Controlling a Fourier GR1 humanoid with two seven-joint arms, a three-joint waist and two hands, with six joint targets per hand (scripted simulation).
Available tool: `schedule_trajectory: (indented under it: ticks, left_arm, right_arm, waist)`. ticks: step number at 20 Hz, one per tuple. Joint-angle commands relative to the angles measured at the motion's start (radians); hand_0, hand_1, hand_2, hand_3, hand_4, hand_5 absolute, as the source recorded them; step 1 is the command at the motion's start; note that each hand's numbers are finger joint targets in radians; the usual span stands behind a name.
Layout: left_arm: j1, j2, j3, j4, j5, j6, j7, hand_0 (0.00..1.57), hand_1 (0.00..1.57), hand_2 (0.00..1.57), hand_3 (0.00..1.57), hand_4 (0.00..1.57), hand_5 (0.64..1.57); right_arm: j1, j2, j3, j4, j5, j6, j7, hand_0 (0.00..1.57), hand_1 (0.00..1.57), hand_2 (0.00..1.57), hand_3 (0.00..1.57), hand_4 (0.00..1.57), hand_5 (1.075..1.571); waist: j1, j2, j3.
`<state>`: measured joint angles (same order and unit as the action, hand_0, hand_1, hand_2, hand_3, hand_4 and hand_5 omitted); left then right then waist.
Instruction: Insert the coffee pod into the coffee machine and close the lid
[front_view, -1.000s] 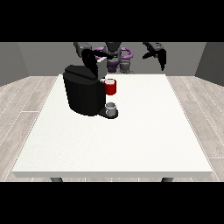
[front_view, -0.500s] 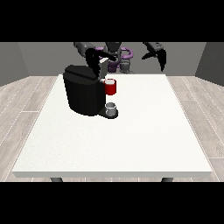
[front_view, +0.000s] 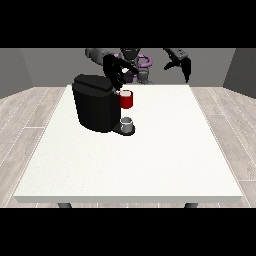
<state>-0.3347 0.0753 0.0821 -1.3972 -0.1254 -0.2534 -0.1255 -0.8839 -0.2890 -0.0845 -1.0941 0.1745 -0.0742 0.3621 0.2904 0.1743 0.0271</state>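
Observation:
The black coffee machine (front_view: 96, 106) stands on the left half of the white table (front_view: 165, 150). A red thing at the machine (front_view: 126, 99) sits at its front right. Below it, a grey thing (front_view: 127, 124) rests on the machine's base. The hand at the view's left (front_view: 115, 71) hovers just above the machine's top right corner, fingers spread and pointing down towards the red thing, holding nothing that I can see. The hand at the view's right (front_view: 180, 62) hangs in the air beyond the table's far edge, fingers relaxed and drooping.
The robot's torso (front_view: 137, 62) stands behind the table's far edge. Wooden floor surrounds the table. White tabletop stretches in front of and to the right of the machine.
The hand at the view's left has come down and slightly to the right, closer to the machine's top. The other hand has barely shifted.

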Motion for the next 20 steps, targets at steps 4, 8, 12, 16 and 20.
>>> schedule_trajectory:
  ticks: [4, 8, 12, 16, 20]
  left_arm:
    - [-0.063, 0.009, -0.012, 0.002, 0.010, -0.031, 0.002, 0.00, 0.00, 0.00, 0.00, 0.42, 1.571]
    - [-0.078, -0.005, -0.032, 0.009, 0.009, -0.041, 0.002, 0.00, 0.00, 0.00, 0.00, 0.37, 1.571]
    - [-0.115, -0.021, -0.060, -0.004, 0.009, -0.055, -0.002, 0.00, 0.00, 0.00, 0.00, 0.42, 1.571]
    - [-0.140, -0.007, -0.057, -0.002, 0.025, -0.084, -0.017, 0.00, 0.00, 0.00, 0.00, 0.25, 1.571]
    - [-0.202, -0.040, -0.074, -0.025, 0.017, -0.055, 0.011, 0.00, 0.00, 0.00, 0.00, 0.28, 1.571]
  right_arm:
    - [-0.119, 0.040, 0.052, -0.092, -0.006, 0.044, -0.049, 0.00, 0.00, 0.00, 0.00, 0.09, 1.571]
    - [-0.152, -0.009, 0.033, -0.157, 0.015, 0.027, 0.033, 0.00, 0.00, 0.00, 0.00, 0.00, 1.571]
    - [-0.156, -0.042, 0.010, -0.193, 0.012, 0.038, 0.091, 0.00, 0.00, 0.00, 0.00, 0.00, 1.571]
    - [-0.165, -0.085, -0.029, -0.241, 0.008, 0.050, 0.128, 0.00, 0.00, 0.00, 0.00, 0.00, 1.571]
    - [-0.200, -0.030, -0.015, -0.221, 0.013, 0.014, 0.030, 0.00, 0.00, 0.00, 0.00, 0.00, 1.571]
  waist:
    - [0.132, 0.045, -0.0267]
    - [0.196, 0.067, -0.0274]
    - [0.257, 0.121, -0.0255]
    - [0.307, 0.157, -0.0253]
    - [0.304, 0.212, -0.0265]
